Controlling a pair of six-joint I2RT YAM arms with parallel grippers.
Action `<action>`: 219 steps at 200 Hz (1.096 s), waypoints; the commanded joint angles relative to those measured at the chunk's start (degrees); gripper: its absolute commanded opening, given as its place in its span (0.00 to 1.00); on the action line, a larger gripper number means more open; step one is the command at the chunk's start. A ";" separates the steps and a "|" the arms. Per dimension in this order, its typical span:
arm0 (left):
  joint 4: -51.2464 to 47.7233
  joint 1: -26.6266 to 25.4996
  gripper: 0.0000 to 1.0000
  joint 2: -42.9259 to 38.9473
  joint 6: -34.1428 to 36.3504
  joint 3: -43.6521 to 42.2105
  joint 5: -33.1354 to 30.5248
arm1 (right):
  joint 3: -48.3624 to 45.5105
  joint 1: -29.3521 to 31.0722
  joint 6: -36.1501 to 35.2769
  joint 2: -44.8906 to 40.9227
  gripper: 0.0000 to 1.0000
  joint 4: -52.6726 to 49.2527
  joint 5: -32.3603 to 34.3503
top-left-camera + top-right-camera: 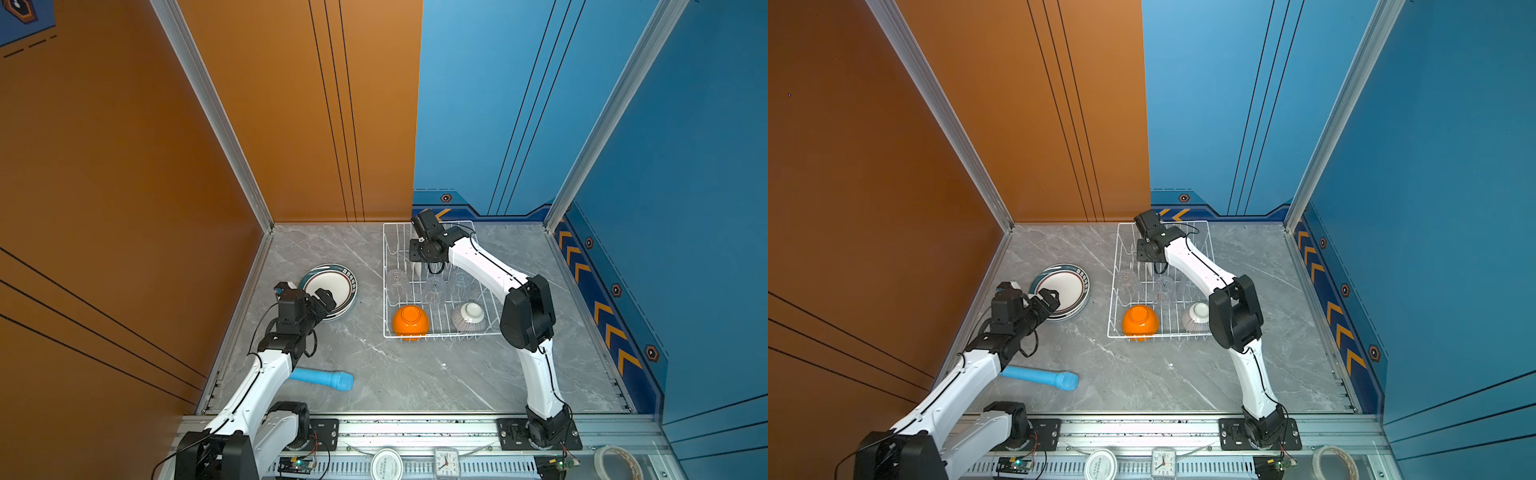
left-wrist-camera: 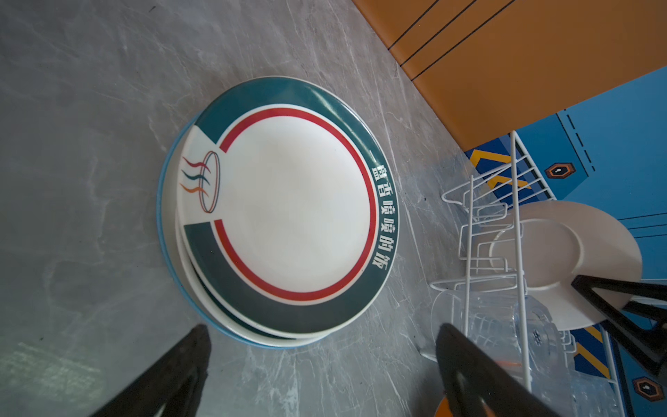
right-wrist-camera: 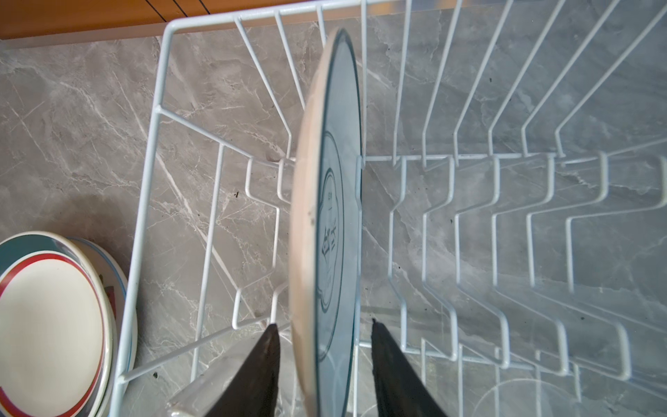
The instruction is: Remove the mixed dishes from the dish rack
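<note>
Blue cylinder (image 1: 328, 379): lies on the counter (image 1: 415, 374), well off the near left corner of the dish rack (image 1: 384, 291); no part of the job.
Left claw (image 2: 322, 326): wide open and empty, left of the dish rack, poised over the near edge of the plate stack.
Plate stack (image 1: 330, 291): flat on the counter, just left of the dish rack, clear of its left wall.
Bowls: the orange bowl (image 1: 410, 321) and striped bowl (image 1: 468, 318) sit upside down at the dish rack's near end.
Glasses (image 1: 434, 291): three clear ones across the dish rack's middle.
Standing plate (image 3: 325, 216): on edge between prongs at the dish rack's far end, toward its left wall.
Right claw (image 3: 323, 321): down inside the dish rack's far end and partly open. One finger sits on each side of the plate's rim, with a sliver of gap on both; it grips nothing yet.
Step in hand: most likely pinching that plate to lift it out.
Doing it well: centre on the rim and close squarely. Lift straight up along the slot, and swing toward the stack only once the plate clears the dish rack's top wire.
Edges: prongs flank the plate closely. The dish rack's left wall stands between plate and stack, and the glasses sit just nearer.
Open room: the slots right of the plate are empty, and bare counter lies off the dish rack's near end.
</note>
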 commanded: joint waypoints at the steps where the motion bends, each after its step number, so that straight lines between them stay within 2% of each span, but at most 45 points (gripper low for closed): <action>1: -1.67 -2.05 0.98 -1.68 3.66 1.98 -4.06 | 2.42 -0.39 0.36 0.89 0.33 -1.63 1.67; 44: -1.96 -5.06 0.98 -2.13 5.29 3.48 -5.03 | 2.82 -1.09 0.89 0.65 0.00 -1.63 1.87; 85: -1.95 -8.51 0.98 -1.97 7.96 4.65 -8.04 | 4.85 -1.86 -0.34 -0.81 0.00 -1.97 2.57; 158: -0.68 -13.51 0.98 -0.45 11.10 7.03 -10.10 | 7.22 -3.39 1.44 -4.65 0.00 -2.07 -2.42; 186: 3.75 -15.38 0.98 0.28 13.31 7.48 -9.21 | 7.52 -3.15 2.37 -6.30 0.00 -2.07 -3.83; 219: 13.78 -17.76 0.98 1.94 17.47 7.70 -7.39 | 7.66 -2.31 3.14 -10.93 0.00 -2.07 -3.70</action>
